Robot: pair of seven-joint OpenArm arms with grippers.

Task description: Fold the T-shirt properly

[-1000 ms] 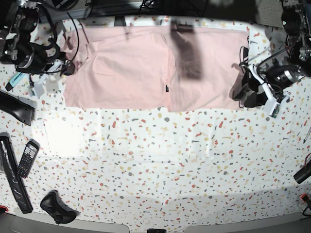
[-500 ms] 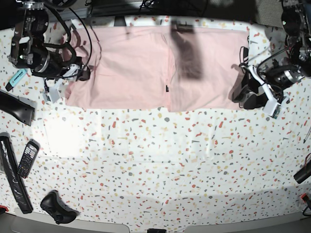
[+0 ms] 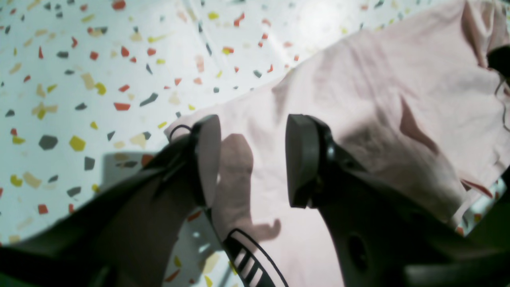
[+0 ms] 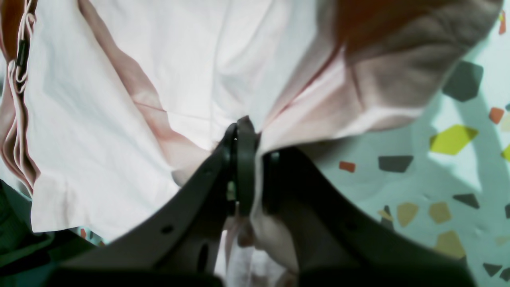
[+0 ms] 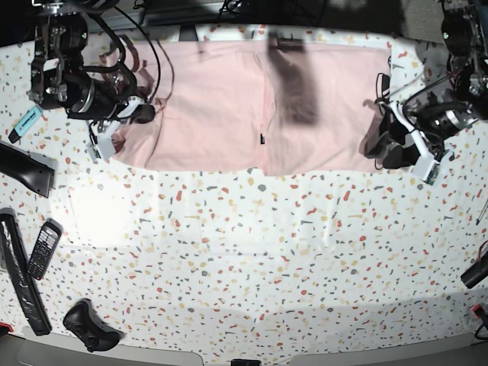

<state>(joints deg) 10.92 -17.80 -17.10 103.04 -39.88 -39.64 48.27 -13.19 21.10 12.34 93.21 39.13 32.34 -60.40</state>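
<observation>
The pale pink T-shirt lies spread flat along the far side of the speckled table, plain side up, with a small black tag near its middle fold. My right gripper, at the left in the base view, is shut on the shirt's left edge. In the right wrist view its jaws pinch a gathered fold of the T-shirt. My left gripper hovers above the shirt's front right corner. Its fingers stand partly apart above the T-shirt, so this gripper is open.
A teal marker, a black wedge, a long black bar, a handset and a black controller line the table's left side. A dark object sits at the right edge. A shadow crosses the shirt.
My right gripper has moved in over the shirt's left edge and shut on it, and that edge is now drawn inward and bunched. The left arm has stayed put.
</observation>
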